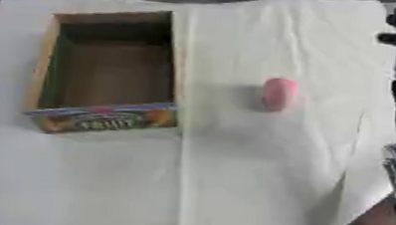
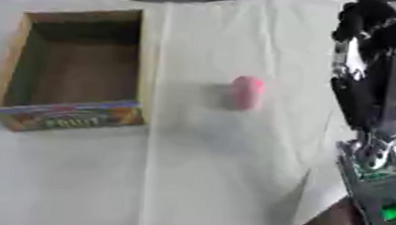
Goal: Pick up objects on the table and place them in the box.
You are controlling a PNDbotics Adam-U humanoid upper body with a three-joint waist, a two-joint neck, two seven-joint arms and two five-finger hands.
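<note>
Both head views look steeply down on the same cloth-covered table (image 1: 231,186), the right eye view set slightly rightward.

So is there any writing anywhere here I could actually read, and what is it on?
"FRUIT": my best reading of the large blurred letters on the colourful front panel of the cardboard box.
Any smaller print on that panel: too blurred to read.
Pink object: no writing visible.
Green light on the arm's silver part: no readable sign.

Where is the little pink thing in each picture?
Left eye view: the pink thing lies right of the middle, on the white cloth.
Right eye view: it lies near the middle, a bit above it.
Shared landmark: the open box sits to its left in both.
</note>
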